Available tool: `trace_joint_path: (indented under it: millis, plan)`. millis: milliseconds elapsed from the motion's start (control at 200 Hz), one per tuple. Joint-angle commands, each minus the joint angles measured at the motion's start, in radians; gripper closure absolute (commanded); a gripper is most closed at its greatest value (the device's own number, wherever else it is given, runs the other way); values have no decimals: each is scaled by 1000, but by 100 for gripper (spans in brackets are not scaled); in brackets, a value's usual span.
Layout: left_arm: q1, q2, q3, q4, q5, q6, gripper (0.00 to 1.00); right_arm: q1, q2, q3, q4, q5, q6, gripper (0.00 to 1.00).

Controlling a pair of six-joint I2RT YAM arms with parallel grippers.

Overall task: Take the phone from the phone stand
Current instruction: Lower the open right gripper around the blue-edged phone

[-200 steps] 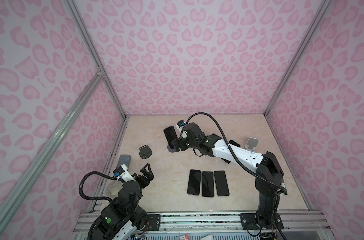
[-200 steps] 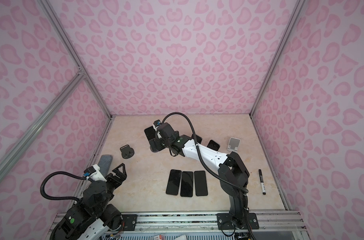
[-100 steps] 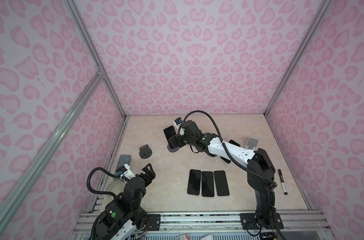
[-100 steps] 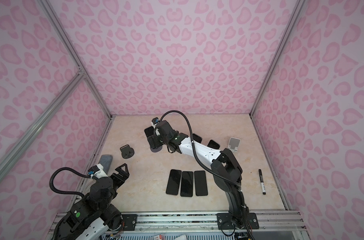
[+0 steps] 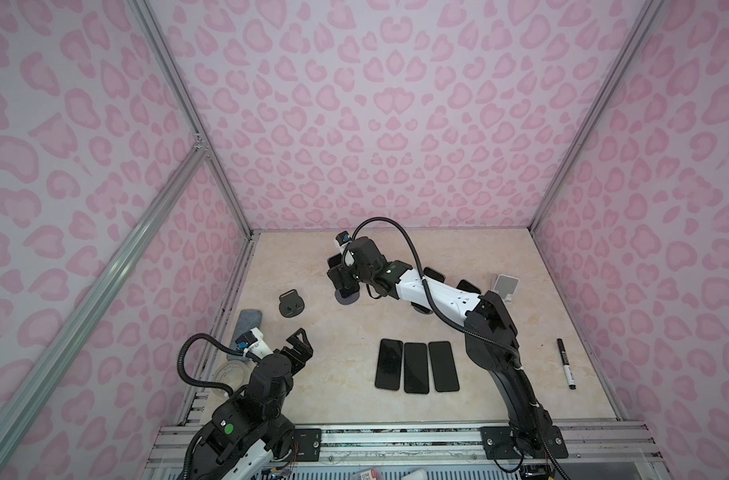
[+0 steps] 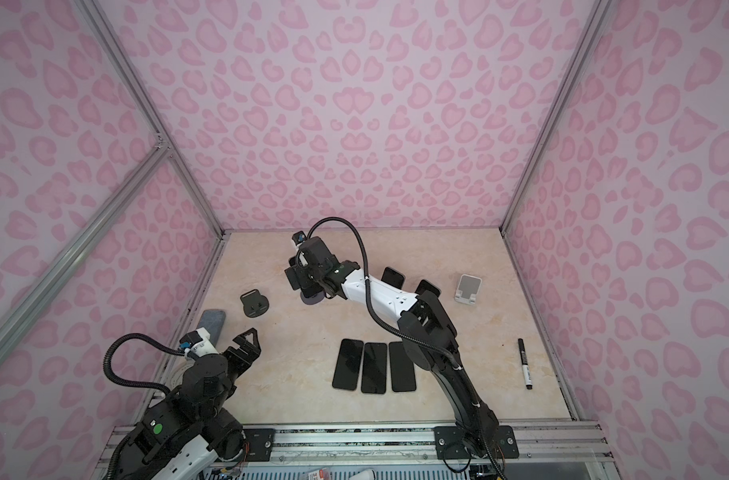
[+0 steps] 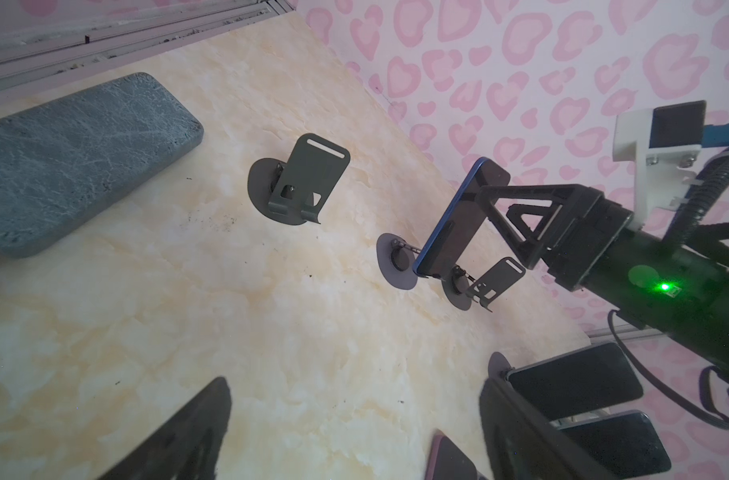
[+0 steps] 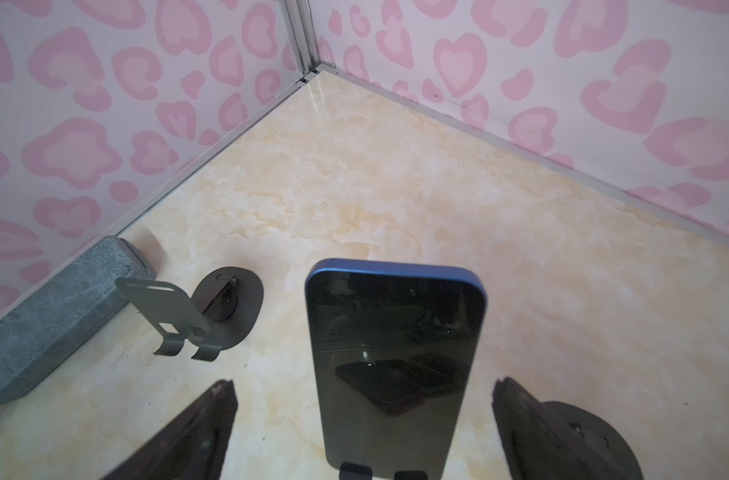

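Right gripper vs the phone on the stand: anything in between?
Nothing. In the right wrist view the open right gripper straddles the phone, with only bare table in the gaps on both sides.

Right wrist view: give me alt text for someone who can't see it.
A blue-edged, dark-screened phone stands on its stand between the open fingers of the right end effector. An empty grey stand and a grey slab sit nearby.
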Motion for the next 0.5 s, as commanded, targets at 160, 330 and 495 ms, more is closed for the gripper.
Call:
trace_joint_path:
  millis: [160, 330, 495]
  plan:
    - [0, -35, 13, -14, -45, 54, 4, -1, 53, 20, 21, 28, -34, 2]
    - [0, -80, 21, 2, -39, 121, 5, 0, 82, 30, 27, -1, -30, 2]
    - [0, -86, 34, -4, -20, 168, 5, -1, 85, 16, 55, 92, -10, 2]
